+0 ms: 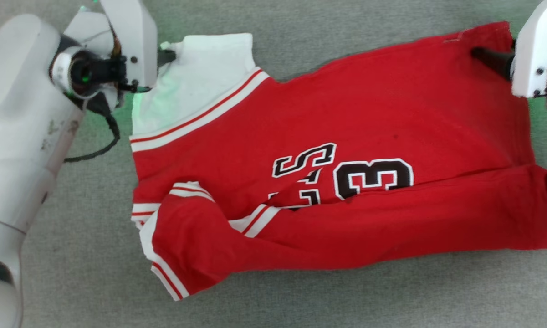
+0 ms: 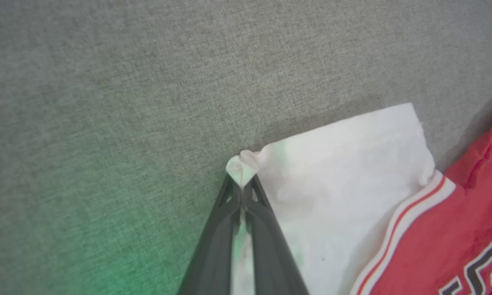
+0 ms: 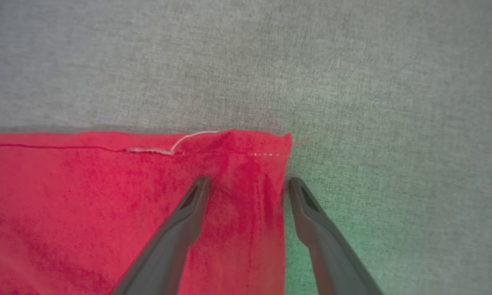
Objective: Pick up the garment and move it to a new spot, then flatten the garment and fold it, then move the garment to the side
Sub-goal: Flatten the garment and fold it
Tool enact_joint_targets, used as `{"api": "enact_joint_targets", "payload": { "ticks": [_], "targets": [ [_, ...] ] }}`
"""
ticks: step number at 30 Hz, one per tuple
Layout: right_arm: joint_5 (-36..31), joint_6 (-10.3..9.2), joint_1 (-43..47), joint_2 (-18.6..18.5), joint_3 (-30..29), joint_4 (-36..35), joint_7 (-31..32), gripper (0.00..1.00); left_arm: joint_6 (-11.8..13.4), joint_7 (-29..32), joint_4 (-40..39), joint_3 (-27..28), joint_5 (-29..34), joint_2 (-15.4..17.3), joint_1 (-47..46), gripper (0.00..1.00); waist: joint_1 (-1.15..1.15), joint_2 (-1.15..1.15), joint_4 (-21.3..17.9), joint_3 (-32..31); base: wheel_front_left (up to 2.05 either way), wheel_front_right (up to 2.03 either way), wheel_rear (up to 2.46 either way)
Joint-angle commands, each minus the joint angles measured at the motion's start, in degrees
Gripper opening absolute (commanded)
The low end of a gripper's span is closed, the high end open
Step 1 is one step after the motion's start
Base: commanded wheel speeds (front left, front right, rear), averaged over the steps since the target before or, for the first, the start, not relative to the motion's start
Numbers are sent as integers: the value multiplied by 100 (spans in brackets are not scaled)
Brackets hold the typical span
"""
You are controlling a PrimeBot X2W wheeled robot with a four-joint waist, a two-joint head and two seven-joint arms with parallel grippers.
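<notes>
The garment (image 1: 346,114), a red jersey with black white-outlined lettering, lies spread on the grey surface, its lower part folded up over the numbers. Its white sleeve (image 2: 352,184) points to the upper left in the head view. My left gripper (image 1: 167,55) is shut on the outer corner of that sleeve, and in the left wrist view a small bunch of white cloth sits pinched at the gripper (image 2: 241,182). My right gripper (image 1: 482,53) is at the garment's upper right corner. There the gripper (image 3: 248,182) stands open, astride the red hem corner (image 3: 270,143), one finger on the cloth, one just off its edge.
The grey fabric surface (image 1: 300,300) surrounds the garment on all sides. My pale left forearm (image 1: 13,114) fills the left edge of the head view, with a black cable (image 1: 104,146) looping below the wrist.
</notes>
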Motion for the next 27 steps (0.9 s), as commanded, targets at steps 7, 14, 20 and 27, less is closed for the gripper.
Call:
{"api": "enact_joint_targets", "payload": {
  "ticks": [7,14,20,27],
  "targets": [
    [205,1,-153,73,467,600,16,0,-196,-37,225,-174,47,-224,206,0,0,0,205,143,0,0,0],
    [399,-1,-33,-135,633,524,-647,0,-388,-638,233,33,-76,-347,244,0,0,0,294,-258,0,0,0],
    [833,-1,514,-565,1023,-157,-1096,0,-512,-1251,-248,187,-324,-117,640,0,0,0,385,-940,0,0,0],
    [1362,0,1491,-1420,1200,-1471,-1485,0,-514,-1808,-1891,174,-654,567,1645,0,0,0,495,-1484,0,0,0]
  ]
}}
